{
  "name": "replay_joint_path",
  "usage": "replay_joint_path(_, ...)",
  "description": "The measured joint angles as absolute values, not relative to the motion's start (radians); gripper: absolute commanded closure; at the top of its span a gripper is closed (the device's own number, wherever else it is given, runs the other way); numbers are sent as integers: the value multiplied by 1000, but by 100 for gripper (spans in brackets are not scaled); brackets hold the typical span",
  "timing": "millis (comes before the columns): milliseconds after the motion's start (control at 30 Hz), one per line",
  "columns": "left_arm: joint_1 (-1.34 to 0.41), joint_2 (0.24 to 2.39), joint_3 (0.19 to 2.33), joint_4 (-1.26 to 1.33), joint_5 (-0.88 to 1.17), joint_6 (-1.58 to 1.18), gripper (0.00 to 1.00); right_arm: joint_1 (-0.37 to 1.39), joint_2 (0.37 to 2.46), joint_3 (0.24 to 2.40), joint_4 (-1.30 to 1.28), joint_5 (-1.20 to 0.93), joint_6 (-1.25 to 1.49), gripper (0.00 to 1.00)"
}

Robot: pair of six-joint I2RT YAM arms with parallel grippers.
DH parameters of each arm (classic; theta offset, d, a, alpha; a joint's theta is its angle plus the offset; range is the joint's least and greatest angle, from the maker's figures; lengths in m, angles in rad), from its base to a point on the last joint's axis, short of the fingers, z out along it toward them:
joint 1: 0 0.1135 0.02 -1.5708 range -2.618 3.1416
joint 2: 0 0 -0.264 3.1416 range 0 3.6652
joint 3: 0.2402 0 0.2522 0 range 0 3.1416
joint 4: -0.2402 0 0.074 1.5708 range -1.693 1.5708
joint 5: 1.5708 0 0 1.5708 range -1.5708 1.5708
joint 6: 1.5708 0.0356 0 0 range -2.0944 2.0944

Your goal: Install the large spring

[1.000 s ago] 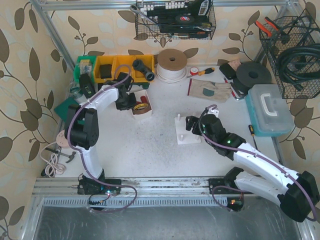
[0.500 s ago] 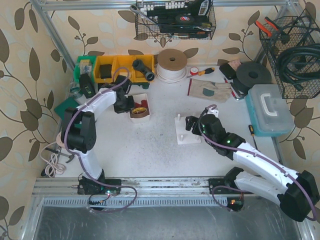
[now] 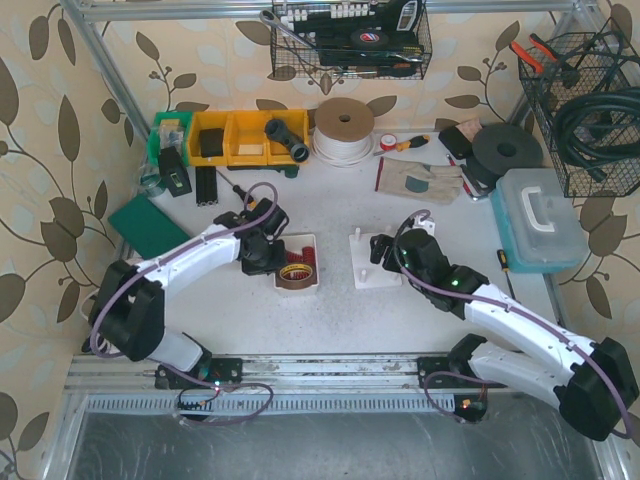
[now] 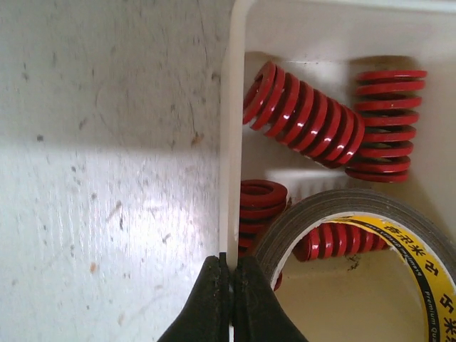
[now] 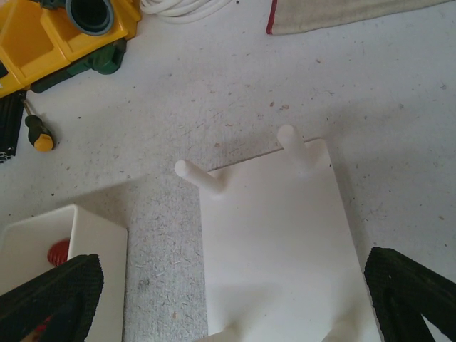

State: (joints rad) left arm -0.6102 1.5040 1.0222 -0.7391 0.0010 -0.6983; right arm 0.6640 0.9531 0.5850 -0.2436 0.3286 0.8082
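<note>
- red springs (image 4: 303, 114) are seen in a white tray (image 4: 232, 107), filling the right half of the left wrist view. one lies tilted at the upper centre, one is set at the upper right just beside it, and two more are partly hidden lower down.
- a roll of tape (image 4: 320, 214), grey outside and yellow inside, is laid over the lower springs at the lower right of that view.
- the left gripper (image 4: 230, 267) is closed tight at the bottom centre. its two black fingers (image 4: 212, 299) are pinched on the thin left wall of the tray, one outside and one inside.
- which of the springs is the large one cannot be told with certainty. none of them is held.
- in the top view the tray is found just left of centre on the speckled table (image 3: 300, 320), gripped at its left side.
- a white base plate (image 5: 278, 242) with four pegs (image 5: 292, 146) is placed just right of centre in the top view, near the tray but apart from it. all the pegs are seen bare.
- the right gripper (image 5: 234, 285) is spread wide at the near edge of the plate, with one finger in each lower corner of the right wrist view. nothing is held between them.
- a corner of the tray, with a red spring in it, is shown at the lower left of the right wrist view.
- a yellow bin (image 5: 50, 35) and a small screwdriver (image 5: 35, 135) are seen at the upper left of that view.
</note>
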Motion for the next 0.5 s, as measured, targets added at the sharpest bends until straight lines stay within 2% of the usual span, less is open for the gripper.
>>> replay_joint_path(100,-638,1452,983,-747,2,-733,97,666,943,585,-245,329,810,1)
replay_joint_path(200,-641,1420,974,-768,-4,-754,74,666,938,585,-245,329,810,1)
replay_joint_path(300,-641,1400,976,-775,-17,-773,63,666,937,585,-248,329,810,1)
replay_joint_path(400,-641,1368,992,-787,-19,-780,56,666,931,585,-255,329,810,1)
replay_joint_path(500,-641,1323,1008,-801,-18,-791,56,667,914,585,-260,329,812,1)
